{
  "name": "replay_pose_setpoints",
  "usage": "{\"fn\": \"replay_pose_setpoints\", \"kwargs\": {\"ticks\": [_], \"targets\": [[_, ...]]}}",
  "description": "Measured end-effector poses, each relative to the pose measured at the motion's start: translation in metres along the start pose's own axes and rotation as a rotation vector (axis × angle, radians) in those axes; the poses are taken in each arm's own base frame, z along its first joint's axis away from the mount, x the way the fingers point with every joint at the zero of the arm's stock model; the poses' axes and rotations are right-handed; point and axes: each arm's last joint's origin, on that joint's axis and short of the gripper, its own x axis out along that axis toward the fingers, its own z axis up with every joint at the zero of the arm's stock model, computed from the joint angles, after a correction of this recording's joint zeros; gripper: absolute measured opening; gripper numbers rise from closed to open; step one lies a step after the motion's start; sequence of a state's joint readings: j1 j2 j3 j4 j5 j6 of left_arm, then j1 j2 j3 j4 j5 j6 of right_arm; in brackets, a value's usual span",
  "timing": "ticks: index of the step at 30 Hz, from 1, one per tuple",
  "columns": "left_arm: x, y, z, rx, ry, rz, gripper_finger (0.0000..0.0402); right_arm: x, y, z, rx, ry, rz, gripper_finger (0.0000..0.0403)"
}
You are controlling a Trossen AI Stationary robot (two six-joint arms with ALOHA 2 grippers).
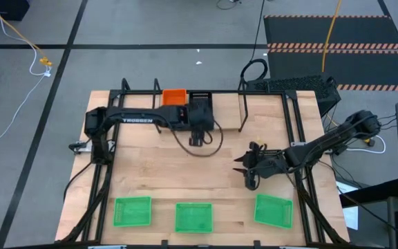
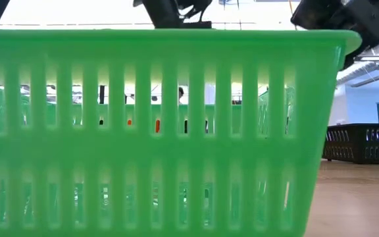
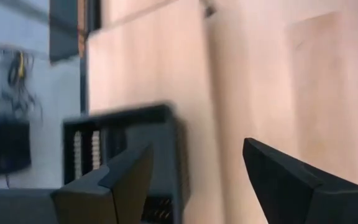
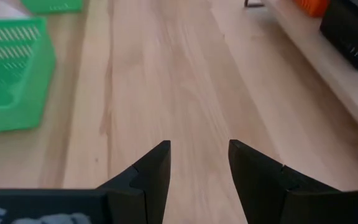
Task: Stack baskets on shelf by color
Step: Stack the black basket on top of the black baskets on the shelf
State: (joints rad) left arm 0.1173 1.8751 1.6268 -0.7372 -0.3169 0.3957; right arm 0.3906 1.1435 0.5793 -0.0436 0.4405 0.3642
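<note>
An orange basket (image 1: 175,97) and a black basket (image 1: 200,95) sit side by side on the shelf (image 1: 244,111) at the table's far edge. My left gripper (image 1: 196,138) hangs open just in front of the black basket (image 3: 126,134), with nothing held between its fingers (image 3: 194,180). Three green baskets (image 1: 133,211) (image 1: 193,216) (image 1: 273,210) rest on their bottoms along the near edge. My right gripper (image 1: 245,167) hovers open above the table at the right, beyond the right green basket (image 4: 11,74); its fingers (image 4: 199,174) hold nothing.
The middle green basket (image 2: 156,131) fills the low view. A dark perforated basket (image 2: 364,141) shows at the far right. A black frame (image 1: 299,138) edges the table. Bare wood (image 1: 157,166) lies between the shelf and the green row.
</note>
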Motion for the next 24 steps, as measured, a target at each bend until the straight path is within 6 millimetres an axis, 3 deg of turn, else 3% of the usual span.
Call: {"fn": "replay_pose_setpoints", "kwargs": {"ticks": [3,8,13,18,24], "targets": [[-0.006,-0.019,0.011,0.102,-0.061,-0.024,0.025,-0.015,-0.003,0.005,0.004,-0.037,0.026,0.0155],[0.002,-0.057,0.033,0.323,-0.247,-0.176,0.025,-0.056,-0.015,0.02,0.051,-0.177,0.137,0.0155],[0.011,-0.072,0.061,0.365,-0.485,-0.091,0.025,-0.104,-0.036,0.032,0.119,-0.411,0.209,0.0155],[0.053,-0.082,0.071,0.386,-0.645,-0.111,0.025,-0.135,-0.051,0.036,0.137,-0.586,0.24,0.0155],[0.096,-0.086,0.092,0.466,-0.713,-0.107,0.025,-0.146,-0.056,0.039,0.111,-0.674,0.213,0.0155]]}}
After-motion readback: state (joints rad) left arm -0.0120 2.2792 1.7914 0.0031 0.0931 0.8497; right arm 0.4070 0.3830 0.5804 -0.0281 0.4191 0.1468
